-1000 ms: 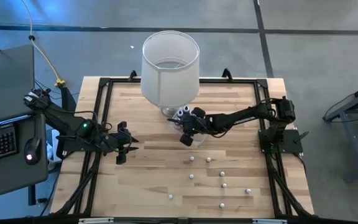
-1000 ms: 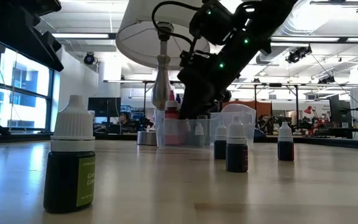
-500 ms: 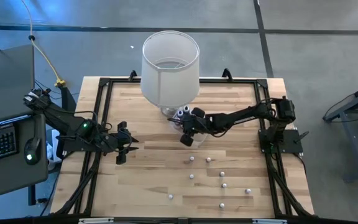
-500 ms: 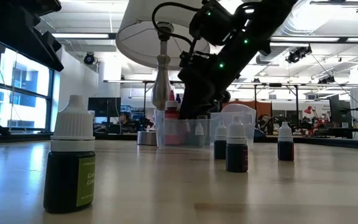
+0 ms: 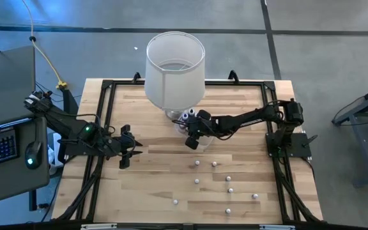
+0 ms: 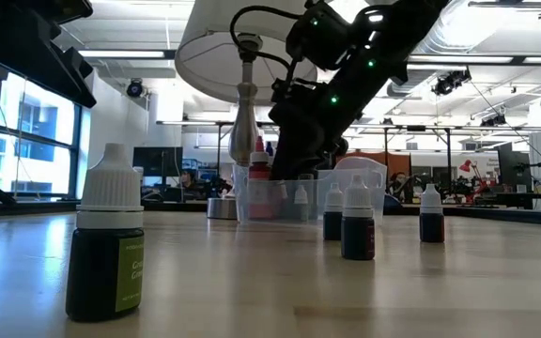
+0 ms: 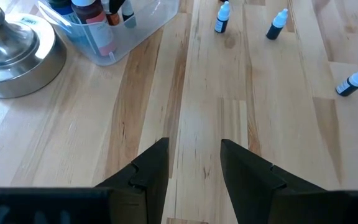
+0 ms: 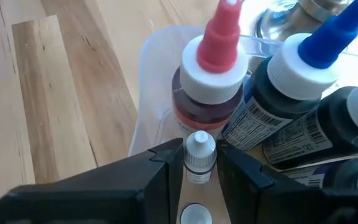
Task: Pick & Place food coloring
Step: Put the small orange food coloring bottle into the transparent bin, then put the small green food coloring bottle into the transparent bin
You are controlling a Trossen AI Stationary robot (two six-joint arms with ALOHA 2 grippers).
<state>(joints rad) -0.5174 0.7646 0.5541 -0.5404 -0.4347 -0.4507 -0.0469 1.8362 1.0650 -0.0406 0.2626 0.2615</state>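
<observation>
The right gripper [image 5: 191, 142] hangs over the clear tub [image 7: 114, 38], which stands near the middle of the table [image 5: 158, 179], close to the metal base [image 7: 8, 59] of the white lampshade [image 5: 175, 70]. Its fingers [image 8: 148, 186] are closed on one small food coloring bottle [image 8: 199, 157]. This bottle stands upright between them, its long axis vertical and its white cap pointing up, down inside the tub; whether it already touches the tub's floor I cannot tell. Inside the tub stand larger bottles, also upright: one with a red nozzle [image 8: 213, 74] and one with a blue nozzle [image 8: 303, 68], touching each other.

The other small bottles [image 5: 229, 179] are spread over the table between the middle and the near edge, toward the right side, well apart from each other. In the low view they stand upright with caps up, one with a green label [image 6: 107, 239] nearest to the camera.

The left gripper [image 5: 128, 152] waits above bare wood near the left edge, its fingers [image 7: 151, 171] apart and holding nothing.
</observation>
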